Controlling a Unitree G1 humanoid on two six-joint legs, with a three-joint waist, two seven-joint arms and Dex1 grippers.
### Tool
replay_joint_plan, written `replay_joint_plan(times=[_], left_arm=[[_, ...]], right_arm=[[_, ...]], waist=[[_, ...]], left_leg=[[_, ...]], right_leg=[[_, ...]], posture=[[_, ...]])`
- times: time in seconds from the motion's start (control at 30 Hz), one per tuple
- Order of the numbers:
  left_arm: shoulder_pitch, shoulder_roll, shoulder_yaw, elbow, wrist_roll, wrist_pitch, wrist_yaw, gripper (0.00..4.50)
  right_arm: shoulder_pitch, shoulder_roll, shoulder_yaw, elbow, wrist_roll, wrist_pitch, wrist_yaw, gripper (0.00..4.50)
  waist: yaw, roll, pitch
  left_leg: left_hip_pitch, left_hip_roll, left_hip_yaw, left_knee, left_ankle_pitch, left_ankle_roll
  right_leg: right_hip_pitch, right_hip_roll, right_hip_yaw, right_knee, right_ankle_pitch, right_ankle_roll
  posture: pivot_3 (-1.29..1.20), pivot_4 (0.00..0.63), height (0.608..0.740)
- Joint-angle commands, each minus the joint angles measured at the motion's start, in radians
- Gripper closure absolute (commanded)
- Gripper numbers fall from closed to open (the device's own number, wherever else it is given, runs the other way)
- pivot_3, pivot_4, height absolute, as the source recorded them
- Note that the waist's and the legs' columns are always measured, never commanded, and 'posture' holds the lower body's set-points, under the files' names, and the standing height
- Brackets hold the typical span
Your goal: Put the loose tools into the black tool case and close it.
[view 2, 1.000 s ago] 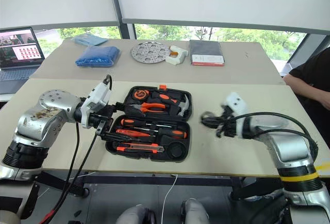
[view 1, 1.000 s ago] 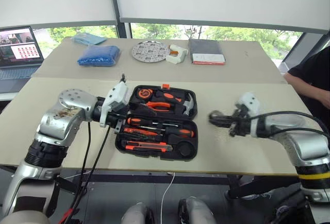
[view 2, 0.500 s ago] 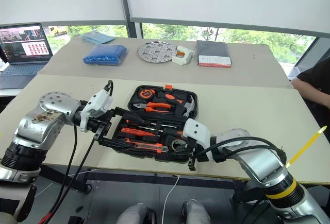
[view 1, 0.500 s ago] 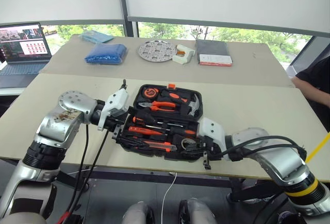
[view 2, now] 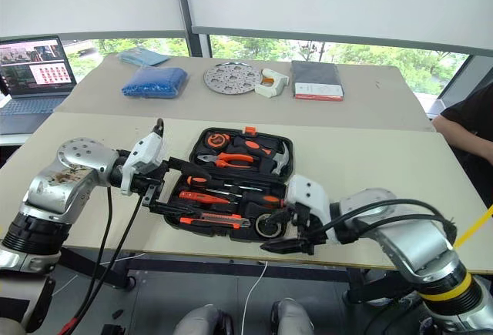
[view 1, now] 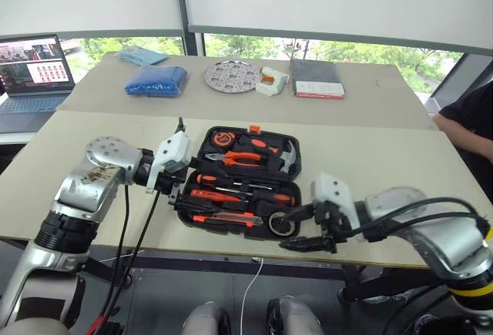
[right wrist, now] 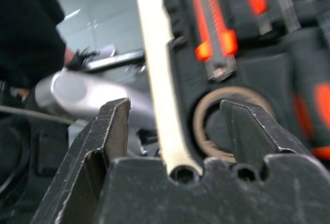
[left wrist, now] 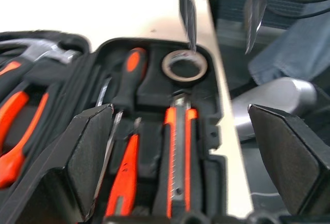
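The black tool case (view 1: 245, 181) lies open at the middle of the near bench (view 1: 370, 165), its lid half toward twelve o'clock holding the pliers (view 1: 239, 158) and the hammer (view 1: 286, 158), its near half holding two screwdrivers (view 1: 231, 183), the slim tester screwdriver (view 1: 212, 195), the utility knife (view 1: 219, 216) and, in the corner at about four o'clock, the small tape roll (view 1: 279, 225). The right claw (view 1: 300, 229) sits at that corner with its fingers spread apart and holding nothing — one finger over the roll, the other off the bench edge; the right wrist view shows the roll (right wrist: 216, 126) lying in its recess between the two fingers. The left claw (view 1: 179, 192) stands at the case's nine o'clock side, fingers wide apart and empty, pointing across the near half. On the far bench, at twelve o'clock, lie a blue bag (view 1: 157, 80), a round perforated disc (view 1: 233, 76) and a dark flat book (view 1: 316, 78).
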Motion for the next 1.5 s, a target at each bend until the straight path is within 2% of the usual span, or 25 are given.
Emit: replay_joint_plan(times=[0.03, 0.1, 0.17, 0.3, 0.4, 0.43, 0.53, 0.67, 0.8, 0.93, 1.13, 1.3, 1.5], left_arm=[[0.037, 0.038, 0.097, 0.145, 0.065, -0.08, 0.109, 0.52], [0.049, 0.055, 0.112, 0.224, 0.1, -0.121, 0.145, 0.99], [0.053, 0.066, 0.111, 0.285, 0.132, -0.161, 0.162, 1.8], [0.043, 0.048, 0.078, 0.369, 0.187, -0.244, 0.168, 3.13], [0.032, 0.006, 0.055, 0.375, 0.199, -0.263, 0.164, 4.23], [0.032, -0.01, 0.05, 0.366, 0.195, -0.255, 0.161, 4.37], [0.051, -0.037, 0.037, 0.303, 0.166, -0.206, 0.125, 4.37], [0.116, -0.029, 0.009, 0.146, 0.109, -0.114, 0.044, 4.37], [0.165, -0.007, 0.008, 0.051, 0.082, -0.053, 0.003, 4.37], [0.213, 0.006, 0.009, -0.009, 0.088, -0.042, 0.004, 4.37], [0.224, 0.017, 0.01, 0.058, 0.161, -0.124, 0.036, 4.37], [0.196, -0.006, 0.052, 0.103, 0.137, -0.1, 0.064, 4.37], [0.185, -0.005, 0.053, 0.136, 0.158, -0.116, 0.078, 4.37]], right_arm=[[0.004, -0.003, -0.109, 0.075, -0.007, -0.013, -0.058, 2.01], [0.014, -0.009, -0.118, 0.137, -0.049, -0.049, -0.081, 2.47], [0.019, -0.006, -0.12, 0.198, -0.079, -0.084, -0.092, 3.25], [0.027, -0.001, -0.068, 0.294, -0.174, -0.202, -0.091, 4.5], [0.025, 0.016, -0.009, 0.342, -0.253, -0.3, -0.089, 4.5], [0.02, 0.027, 0.008, 0.352, -0.273, -0.327, -0.092, 4.5], [0.015, 0.061, 0.023, 0.356, -0.292, -0.395, -0.083, 4.5], [0.059, 0.057, 0.008, 0.278, -0.245, -0.45, 0.009, 4.5], [0.121, 0.044, -0.037, 0.179, -0.151, -0.381, 0.063, 4.5], [0.189, 0.019, -0.047, 0.111, -0.153, -0.38, 0.08, 4.5], [0.214, 0.022, -0.052, 0.158, -0.246, -0.392, -0.001, 4.5], [0.187, 0.059, -0.095, 0.192, -0.263, -0.387, -0.065, 4.5], [0.192, 0.038, -0.11, 0.19, -0.256, -0.365, -0.045, 4.5]], waist=[[0.0, 0.0, 0.0], [0.001, 0.0, 0.0], [0.002, 0.0, 0.0], [0.006, 0.0, 0.0], [0.004, 0.0, 0.0], [0.004, 0.0, 0.0], [0.001, 0.0, 0.0], [-0.002, 0.0, 0.0], [-0.003, 0.0, 0.0], [-0.001, 0.0, 0.0], [0.002, 0.0, 0.0], [0.001, 0.0, 0.0], [0.001, 0.0, 0.0]], left_leg=[[0.0, 0.0, 0.0, 0.0, 0.0, 0.0], [0.0, 0.0, 0.0, 0.0, 0.0, 0.0], [-0.001, 0.0, 0.0, 0.0, 0.0, 0.0], [-0.003, -0.001, 0.0, 0.0, -0.001, 0.001], [-0.004, -0.001, 0.0, 0.0, -0.001, 0.001], [-0.004, -0.001, 0.0, 0.0, -0.001, 0.001], [-0.005, -0.001, 0.001, 0.0, -0.001, 0.001], [-0.008, -0.001, 0.002, 0.001, 0.0, 0.001], [-0.009, -0.001, 0.002, 0.001, 0.0, 0.001], [-0.009, -0.001, 0.002, 0.001, 0.0, 0.001], [-0.008, -0.001, 0.002, 0.001, 0.0, 0.001], [-0.008, -0.001, 0.002, 0.001, 0.0, 0.0], [-0.008, -0.001, 0.002, 0.002, 0.0, 0.0]], right_leg=[[0.0, 0.0, 0.0, 0.0, 0.0, 0.0], [0.0, 0.0, -0.001, 0.0, 0.0, 0.0], [0.0, -0.001, -0.001, 0.0, 0.0, 0.0], [-0.002, -0.003, -0.002, 0.0, 0.0, 0.0], [-0.002, -0.003, -0.002, -0.001, 0.0, 0.0], [-0.002, -0.002, -0.002, -0.001, 0.0, 0.0], [-0.004, -0.002, -0.002, 0.0, 0.0, 0.0], [-0.008, 0.0, -0.001, 0.003, 0.0, 0.0], [-0.009, 0.001, -0.001, 0.003, 0.0, 0.0], [-0.009, 0.0, -0.001, 0.002, 0.0, 0.0], [-0.009, -0.003, -0.001, 0.002, 0.0, 0.001], [-0.009, -0.003, -0.001, 0.004, 0.0, 0.001], [-0.009, -0.002, -0.001, 0.005, 0.0, 0.0]], posture=[[0.0, 0.15, 0.718], [0.0, 0.15, 0.718], [0.0, 0.15, 0.718], [0.0, 0.15, 0.718], [0.0, 0.15, 0.718], [0.0, 0.15, 0.718], [0.0, 0.15, 0.718], [0.0, 0.15, 0.718], [0.0, 0.15, 0.718], [0.0, 0.15, 0.718], [0.0, 0.15, 0.718], [0.0, 0.15, 0.718], [0.0, 0.15, 0.718]])
